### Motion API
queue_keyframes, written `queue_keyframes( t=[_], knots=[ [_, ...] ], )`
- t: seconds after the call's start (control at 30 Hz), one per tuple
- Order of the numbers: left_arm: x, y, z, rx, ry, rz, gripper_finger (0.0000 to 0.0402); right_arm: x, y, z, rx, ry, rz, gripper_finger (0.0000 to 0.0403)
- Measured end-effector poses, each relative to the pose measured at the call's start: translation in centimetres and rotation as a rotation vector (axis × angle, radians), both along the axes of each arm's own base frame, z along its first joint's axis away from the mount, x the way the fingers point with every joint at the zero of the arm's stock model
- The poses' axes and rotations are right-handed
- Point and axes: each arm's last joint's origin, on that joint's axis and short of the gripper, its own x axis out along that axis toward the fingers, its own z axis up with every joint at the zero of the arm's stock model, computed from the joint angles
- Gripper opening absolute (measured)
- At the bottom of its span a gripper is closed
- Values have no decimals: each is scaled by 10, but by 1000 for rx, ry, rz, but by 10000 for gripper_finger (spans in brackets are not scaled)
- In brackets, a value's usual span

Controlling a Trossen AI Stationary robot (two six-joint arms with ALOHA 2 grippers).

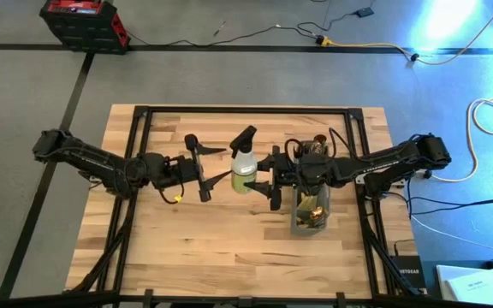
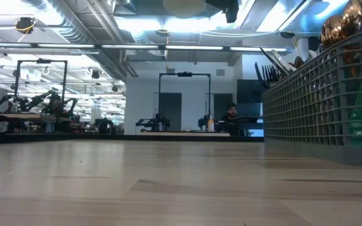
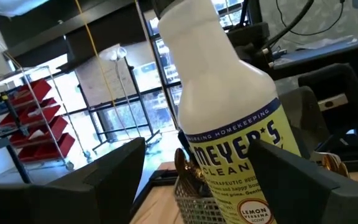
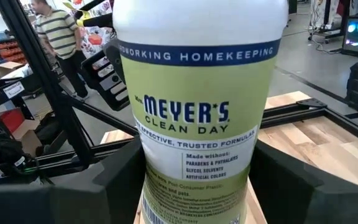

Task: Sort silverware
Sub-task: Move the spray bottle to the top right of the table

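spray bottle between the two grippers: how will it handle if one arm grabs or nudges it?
The spray bottle looks tall and narrow with a trigger nozzle on top, so probably tippy if nudged high. Its smooth round body and glossy label may slip or twist between fingers. It is likely rigid plastic; how full it is cannot be told.

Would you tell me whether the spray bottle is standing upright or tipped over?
Upright: the spray bottle is nozzle-up between both grippers in the wrist views.

A pale butcher-block desk [image 1: 221,248] with a black frame is carrying one thing. A Mrs. Meyer's Clean Day spray bottle [image 1: 244,164] with a black nozzle is held upright in the air by the right gripper above the desk's middle. Just beside the bottle, toward the right arm, a grey mesh caddy [image 1: 310,216] is sitting, holding gold silverware [image 1: 313,212].
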Motion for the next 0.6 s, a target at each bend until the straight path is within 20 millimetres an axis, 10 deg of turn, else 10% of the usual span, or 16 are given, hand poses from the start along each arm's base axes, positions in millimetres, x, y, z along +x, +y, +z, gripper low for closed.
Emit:
queue_keyframes(
  t=[0.6],
  knots=[
    [0,-1,-1,-48,-6,-14,280,2,0,0,-11,-16,2,238]
  ],
)
